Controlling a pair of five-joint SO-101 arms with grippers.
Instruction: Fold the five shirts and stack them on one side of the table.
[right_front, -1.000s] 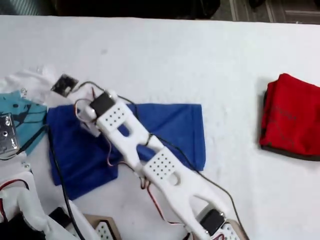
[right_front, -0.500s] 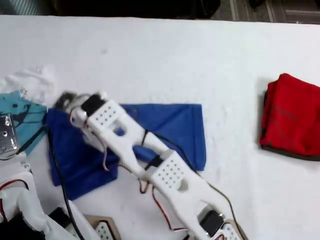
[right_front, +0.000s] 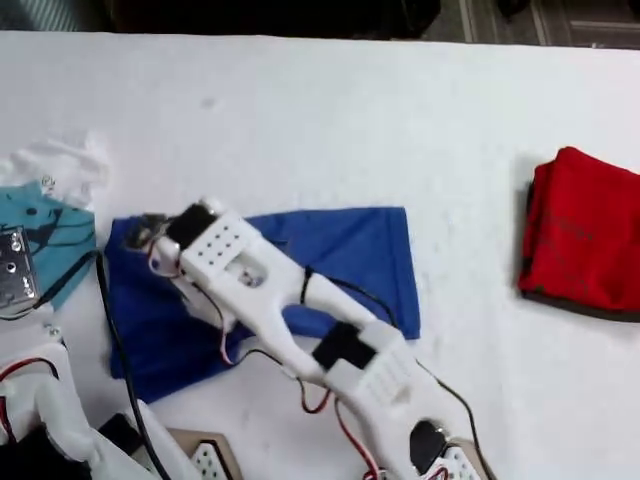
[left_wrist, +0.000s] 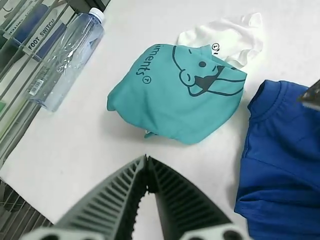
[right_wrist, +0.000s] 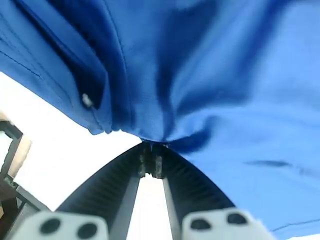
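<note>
A blue shirt (right_front: 345, 250) lies partly spread in the middle of the table. My right gripper (right_front: 148, 237) is at its left edge, and in the right wrist view this gripper (right_wrist: 151, 162) is shut on a bunched fold of the blue shirt (right_wrist: 210, 75). A folded red shirt (right_front: 585, 232) rests at the right side. A crumpled teal shirt (right_front: 45, 235) and a white shirt (right_front: 60, 160) lie at the far left. My left gripper (left_wrist: 146, 161) hovers shut and empty over bare table, short of the teal shirt (left_wrist: 180, 92), the white shirt (left_wrist: 225, 35) and the blue shirt (left_wrist: 280, 150).
A clear plastic bottle (left_wrist: 67, 57) lies near the table edge beyond the teal shirt. The white right arm (right_front: 290, 310) and its cables cross the blue shirt. The left arm's base (right_front: 45, 420) sits at the near left corner. The strip along the far edge of the table (right_front: 330, 110) is bare.
My right gripper moved from beyond the blue shirt's far left corner back toward the near side. It now holds the shirt's left edge. The arm has folded back over the shirt.
</note>
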